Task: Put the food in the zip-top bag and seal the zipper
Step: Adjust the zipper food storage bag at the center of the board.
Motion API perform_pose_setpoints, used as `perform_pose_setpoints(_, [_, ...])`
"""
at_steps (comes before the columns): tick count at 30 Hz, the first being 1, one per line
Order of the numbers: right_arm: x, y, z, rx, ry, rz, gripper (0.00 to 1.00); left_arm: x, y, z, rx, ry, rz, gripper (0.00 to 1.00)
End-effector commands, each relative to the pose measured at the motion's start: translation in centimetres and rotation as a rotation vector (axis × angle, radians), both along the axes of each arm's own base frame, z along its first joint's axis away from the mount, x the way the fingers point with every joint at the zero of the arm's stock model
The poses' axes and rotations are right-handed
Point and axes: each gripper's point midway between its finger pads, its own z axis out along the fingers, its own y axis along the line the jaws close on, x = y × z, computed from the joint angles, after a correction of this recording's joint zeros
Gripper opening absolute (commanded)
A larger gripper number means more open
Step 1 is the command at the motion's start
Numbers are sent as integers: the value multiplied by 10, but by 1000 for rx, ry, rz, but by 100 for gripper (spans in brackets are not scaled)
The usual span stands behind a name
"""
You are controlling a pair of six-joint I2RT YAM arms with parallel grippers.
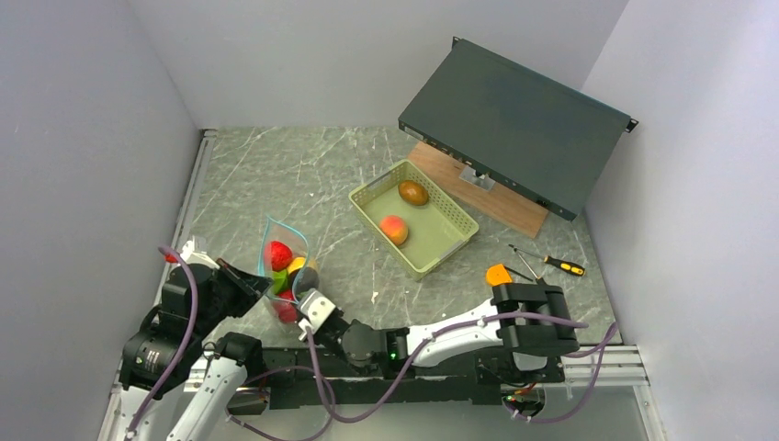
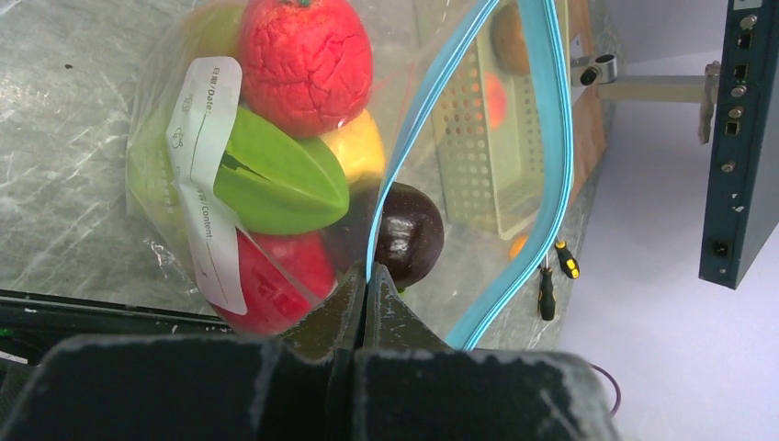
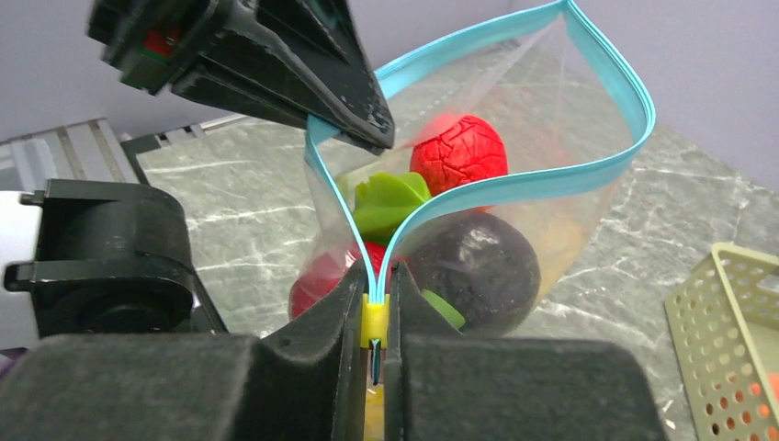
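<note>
Zip-top bag (image 1: 283,262): lower left of the top view, on the grey marbled counter (image 1: 276,175), between the ends of the two arms. The mouth gapes. The zipper (image 3: 551,179), a teal strip, runs as an open loop across the upper right of the right wrist view. Its two sides meet only at the near end.

Left gripper (image 2: 367,276): jaws together, pinching the zipper strip at one edge of the mouth.
Right gripper (image 3: 374,312): jaws clamped on the small yellow slider (image 3: 374,323) at the joined end of the strip.

Food in the bag:
- cracked red fruit (image 2: 303,60) on top
- green wedged piece (image 2: 276,179) under it
- yellow piece (image 2: 356,145) beside the green
- dark purple-brown round one (image 2: 411,234)
- second red one (image 2: 285,271), lowest

A white label (image 2: 207,165) is on the bag's wall.

Food outside the bag: a brown fruit (image 1: 412,192) and a peach-coloured fruit (image 1: 393,229) lie apart from each other in the pale green basket (image 1: 439,231). The basket is at the centre of the top view, well apart from the bag.

Surroundings: a dark flat equipment box (image 1: 514,124) is tilted at upper right above a wooden board (image 1: 501,207). Screwdrivers (image 1: 551,265) and a flat orange piece (image 1: 498,274) lie at right, near the right arm (image 1: 528,317).

In the way: the dark round fruit sits right against the strip, close to the slider and to both sets of jaws.
</note>
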Motion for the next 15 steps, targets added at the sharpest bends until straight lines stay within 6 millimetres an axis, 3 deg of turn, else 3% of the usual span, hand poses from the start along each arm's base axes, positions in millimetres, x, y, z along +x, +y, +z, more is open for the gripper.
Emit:
perform_pose_setpoints(1, [10,-11,23,73,7,6,0,0,8,24,-12,-81,49,3])
perform_pose_setpoints(3, [11,-8,24,38,-20,91,0,-1,16,31,42,-118,52,20])
perform_pose_setpoints(7, [19,-12,21,-60,-53,273,0,-2,27,56,237,-242,-38,69])
perform_pose_setpoints(11, [23,-26,25,-181,-74,436,0,-1,27,86,436,-363,-197,83])
perform_pose_setpoints(15, [30,-45,17,-284,-74,507,0,-1,-8,114,543,-588,-500,91])
